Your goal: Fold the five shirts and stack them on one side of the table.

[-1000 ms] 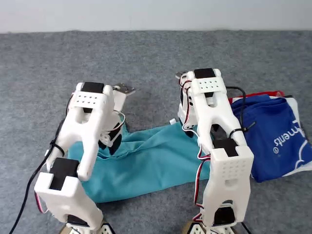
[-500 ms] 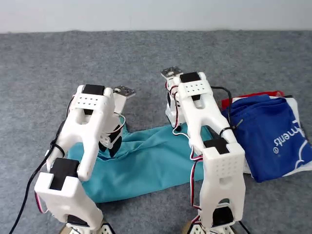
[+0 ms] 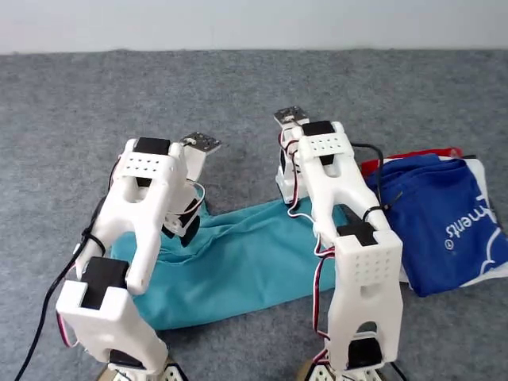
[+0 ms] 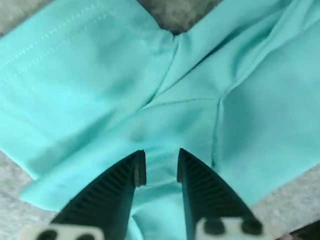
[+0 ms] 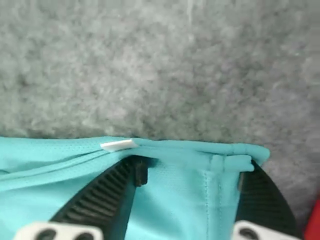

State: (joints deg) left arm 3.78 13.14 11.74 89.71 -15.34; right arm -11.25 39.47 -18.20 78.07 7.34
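- A robotics lab bench: the left arm (image 3: 135, 222) and right arm (image 3: 353, 254), white plastic with bare wiring (image 3: 320, 278), rise from the bottom edge.
- Grey felt (image 3: 79, 95) covers the table, a teal shirt (image 3: 238, 270) spread on it at centre.
- A plain white wall (image 3: 238, 24) lines the top edge.

logged left arm (image 3: 147, 206) arched forward, wrist pitched down; left gripper (image 4: 160, 167) pointing downward, jaws only a narrow slit apart. logged right arm (image 3: 341, 198) stretched a little further forward; right gripper (image 5: 190, 172) held low, jaws spread wide.
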